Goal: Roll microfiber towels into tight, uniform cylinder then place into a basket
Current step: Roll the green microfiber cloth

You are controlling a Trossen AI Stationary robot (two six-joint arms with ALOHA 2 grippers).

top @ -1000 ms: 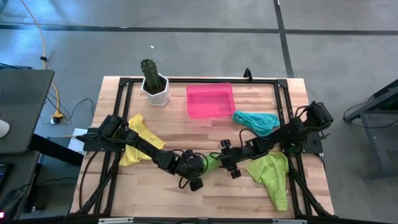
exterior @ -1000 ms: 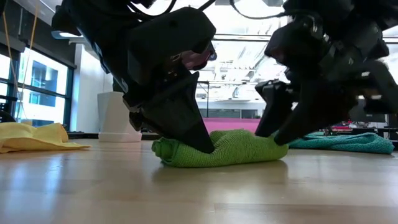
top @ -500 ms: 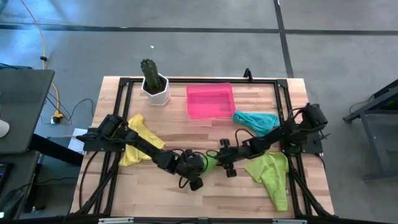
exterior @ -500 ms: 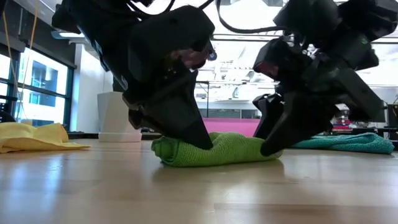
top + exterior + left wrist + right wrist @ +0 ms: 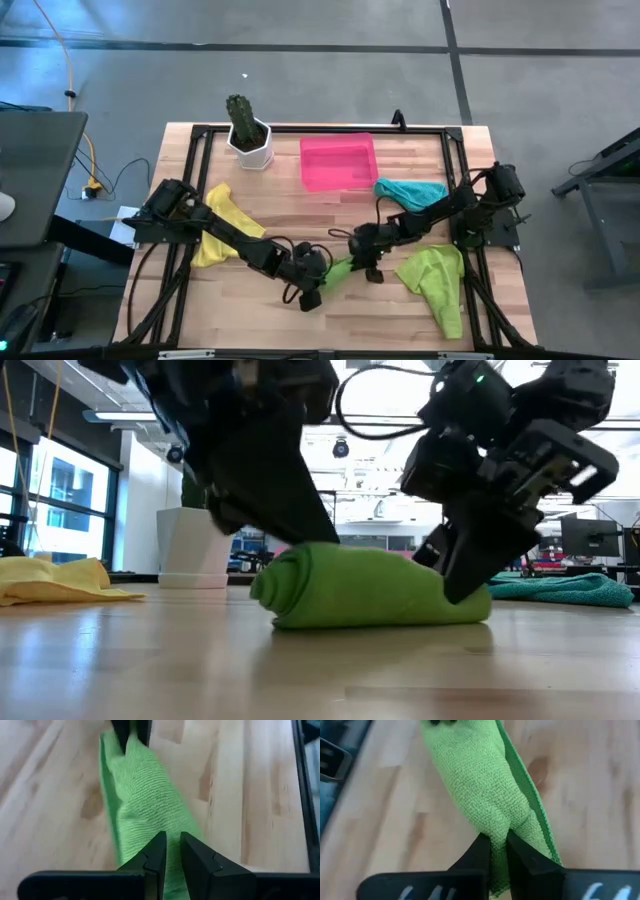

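A lime green microfiber towel (image 5: 338, 270), rolled into a short cylinder (image 5: 370, 585), lies at the table's near middle between my two grippers. My left gripper (image 5: 320, 282) is slightly open above its left end and my right gripper (image 5: 358, 260) is shut on its right end. A yellow towel (image 5: 215, 235) lies crumpled at the left. A teal towel (image 5: 410, 192) is at the far right and a second lime green one (image 5: 435, 282) at the near right, all flat on the wood. The pink basket (image 5: 338, 162) stands at the far middle. My left gripper hovers above the roll's left end (image 5: 167, 827) with its two fingers slightly apart, slanting down from the table's left along the roll. Whether that end is just off the wood, I cannot tell. My right gripper pinches the roll's right end (image 5: 499, 827) between its two fingers, slanting down from the right along the roll. A loose edge of the cloth (image 5: 540, 820) lies beside the fingers. In the low view the roll's underside (image 5: 400, 622) sits at the tabletop.
A white pot with a cactus (image 5: 248, 135) stands at the far left beside the basket. A black frame (image 5: 460, 180) runs around the table's edges. Bare wood lies between the roll and the basket and along the near edge.
My right gripper has turned its wrist, come down toward the roll's right end and shut on it. My left gripper has risen clear of the left end, still slightly open. The roll has shifted slightly toward the near edge and stands fuller in the low view.
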